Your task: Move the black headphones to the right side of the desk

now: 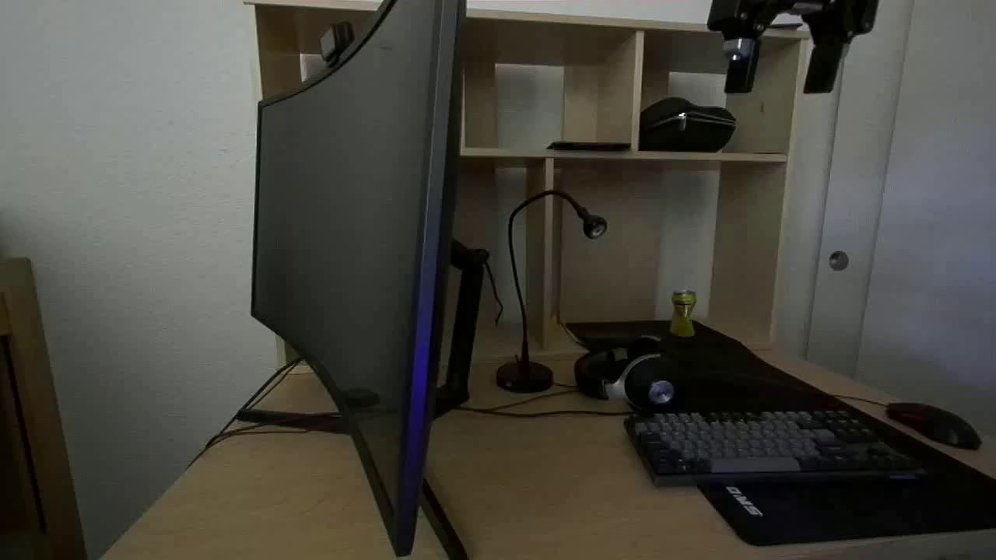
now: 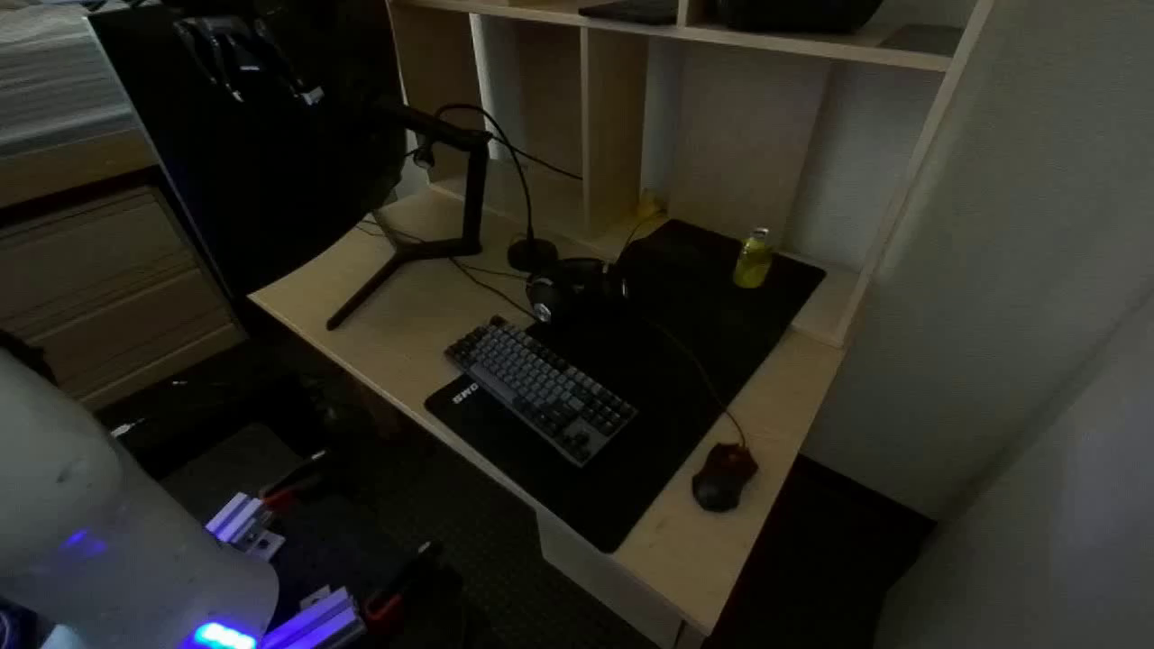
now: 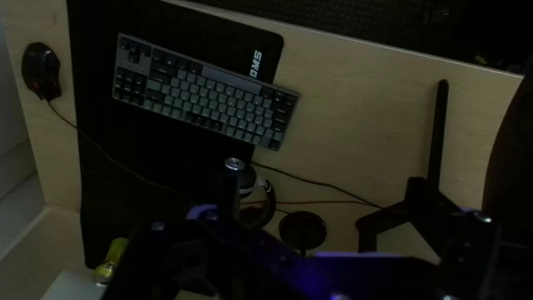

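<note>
Over the pale wooden desk [image 1: 537, 482], partly covered by a black mat [image 1: 825, 513], hangs the gripper [image 1: 783, 76], high up, spread wide and empty; the black headphones [image 1: 646, 379] lie well below it, across the mat's edge.

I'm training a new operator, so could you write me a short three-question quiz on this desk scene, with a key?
1. Multiple choice: what stands upright on the black mat? a) lamp; b) yellow can; c) monitor.
2. True or false: the gripper is open and apart from the headphones.
3. Fill in: on the desk, the mouse lies beside the mat on bare ____.
Key: 1 b; 2 true; 3 wood.
</note>
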